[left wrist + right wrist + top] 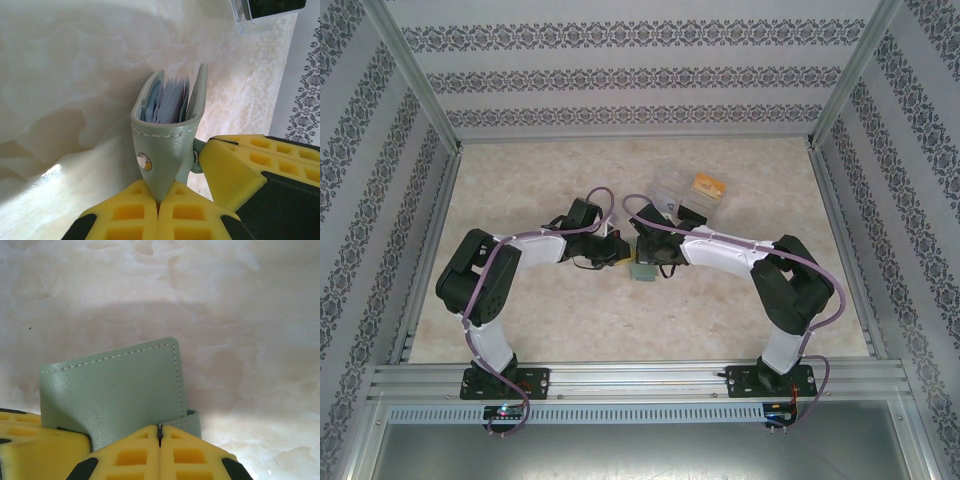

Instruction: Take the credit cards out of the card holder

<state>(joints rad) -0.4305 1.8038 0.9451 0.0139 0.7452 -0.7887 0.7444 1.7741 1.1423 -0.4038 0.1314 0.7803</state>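
The small grey-green leather bifold card holder [167, 137] sits mid-table [520, 310], caught between both arms; left jaws pressed fully together on its snap-studded spine end; right jaws likewise closed, nipping its outer flap edge [115, 385]; bluish-grey inner pockets [167, 102] gape slightly.

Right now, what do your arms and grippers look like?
The left arm and right arm have white shells, black joints and a lilac cable running along each. The left gripper and right gripper have yellow fingers with square grid pockets and black trim.
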